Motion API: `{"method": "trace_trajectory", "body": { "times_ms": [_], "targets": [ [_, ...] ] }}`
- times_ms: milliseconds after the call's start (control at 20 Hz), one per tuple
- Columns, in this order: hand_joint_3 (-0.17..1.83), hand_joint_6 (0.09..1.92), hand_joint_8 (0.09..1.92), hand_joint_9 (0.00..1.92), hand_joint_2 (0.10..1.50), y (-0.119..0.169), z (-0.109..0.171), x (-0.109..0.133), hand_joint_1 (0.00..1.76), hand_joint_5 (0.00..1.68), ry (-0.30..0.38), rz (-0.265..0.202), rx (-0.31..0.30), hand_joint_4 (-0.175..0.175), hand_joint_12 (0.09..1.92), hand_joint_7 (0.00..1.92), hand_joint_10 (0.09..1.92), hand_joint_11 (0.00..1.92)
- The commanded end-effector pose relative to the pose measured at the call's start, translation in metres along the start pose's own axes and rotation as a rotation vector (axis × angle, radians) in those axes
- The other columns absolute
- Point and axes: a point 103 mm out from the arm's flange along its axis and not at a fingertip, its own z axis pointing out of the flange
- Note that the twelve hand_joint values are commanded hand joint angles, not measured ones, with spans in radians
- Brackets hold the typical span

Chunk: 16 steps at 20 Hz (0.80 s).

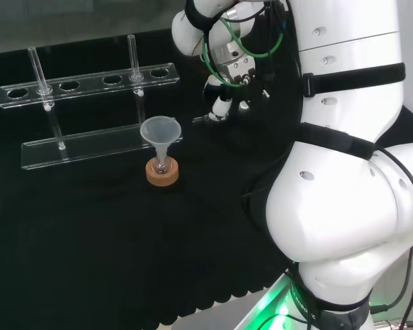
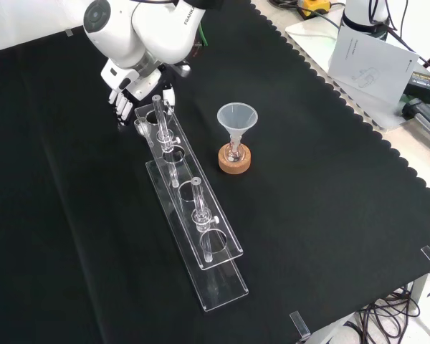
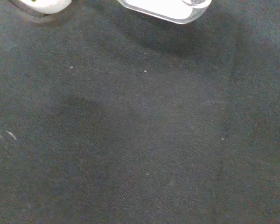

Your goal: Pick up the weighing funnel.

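Front view: the hand [image 2: 134,84], fingers [image 2: 120,106] straight and together, stands beside the weighing funnel [image 2: 141,127] at the rack [image 2: 201,229] end; wrist view: black cloth [image 3: 140,140].

Front view: the funnel [image 2: 236,118] stands in a small flask [image 2: 233,151] on a cork ring [image 2: 234,160] on the tabletop [image 2: 330,215], right of the tube rack [image 2: 216,236]; the hand [image 2: 122,99] is at the rack's far end

Hand [image 2: 131,86] low at top end of clear rack [image 2: 221,235], funnel [image 2: 237,118] on cork ring [image 2: 234,162] to rt.
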Motion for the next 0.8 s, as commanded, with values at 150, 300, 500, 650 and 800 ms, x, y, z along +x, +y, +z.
{"method": "trace_trajectory", "body": {
  "times_ms": [150, 300, 500, 650, 800],
  "targets": [
    [0.44, 0.11, 0.69, 0.65, 0.66, 0.002, 0.004, 0.003, 0.78, 0.64, -0.018, 0.0, -0.002, -0.028, 1.32, 0.45, 0.57, 0.39],
    [0.44, 0.12, 0.69, 0.66, 0.66, 0.002, 0.009, -0.004, 0.78, 0.65, -0.011, 0.01, -0.01, -0.028, 1.32, 0.45, 0.57, 0.4],
    [0.46, 0.13, 0.68, 0.67, 0.66, 0.004, 0.015, -0.009, 0.78, 0.65, -0.014, 0.02, -0.004, -0.028, 1.31, 0.46, 0.55, 0.4],
    [0.47, 0.14, 0.68, 0.67, 0.66, 0.005, 0.012, 0.003, 0.78, 0.65, -0.027, 0.026, -0.003, -0.028, 1.31, 0.46, 0.55, 0.4],
    [0.47, 0.14, 0.68, 0.67, 0.65, 0.005, 0.014, -0.001, 0.78, 0.66, -0.001, 0.018, 0.0, -0.028, 1.31, 0.46, 0.55, 0.4]
  ]
}}
